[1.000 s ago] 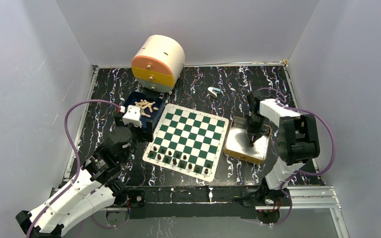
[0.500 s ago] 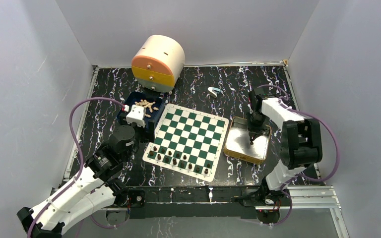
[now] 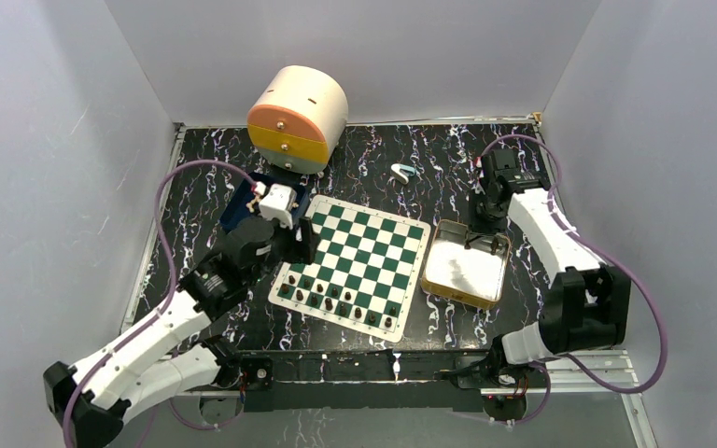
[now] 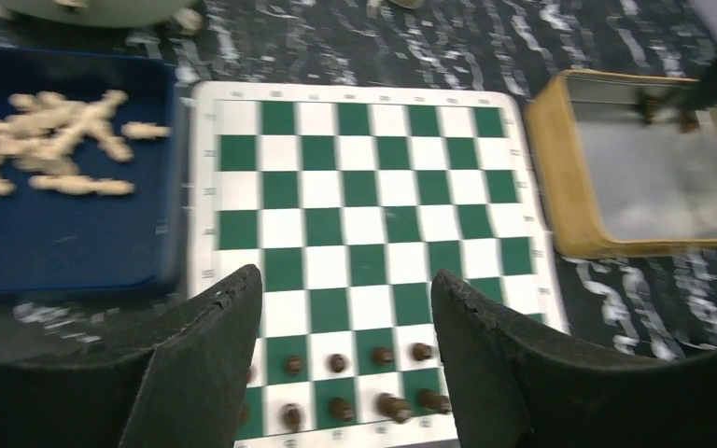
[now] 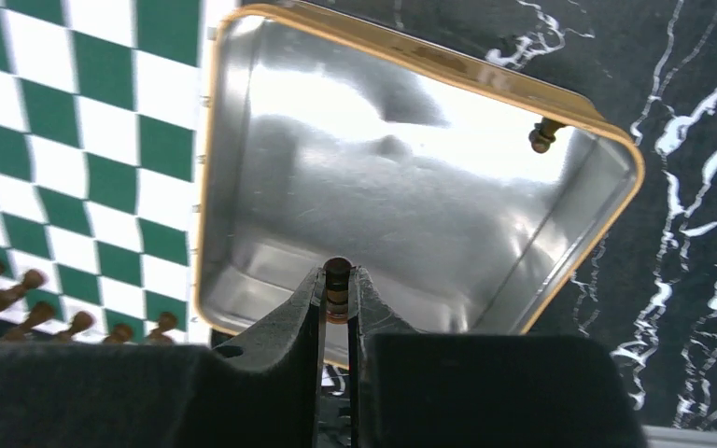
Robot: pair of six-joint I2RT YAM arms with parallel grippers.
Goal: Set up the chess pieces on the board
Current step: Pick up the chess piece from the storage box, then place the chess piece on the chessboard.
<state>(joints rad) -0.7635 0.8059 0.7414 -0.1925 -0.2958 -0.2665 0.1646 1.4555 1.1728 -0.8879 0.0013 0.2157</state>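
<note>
- Right gripper: jaws closed on one dark brown chess piece. The piece is pinched at the stem just under its rounded head and held above the open tin.
- Left gripper: jaws parted wide with nothing between them, poised high over the far left side of the board.
- Dark set: standing in the two ranks along the board's near edge. One further dark piece lies in a corner of the tin.
- Pale pieces: lying in a loose heap in the blue tray, just beside the board's left edge; none is on the board.
- Handling (judged): the pieces are probably light, stiff turned wood. Being smooth and round, they may roll or twist in a pinch and tip on their narrow bases. The stem beneath the head looks like the best hold. Pieces lying flat would be taken across the waist, then righted.
- Views: only the right wrist view shows the grip plainly. The left wrist view shows the pale heap, which the left arm largely hides from above. The top view alone gives both arms and the layout on the desk.
</note>
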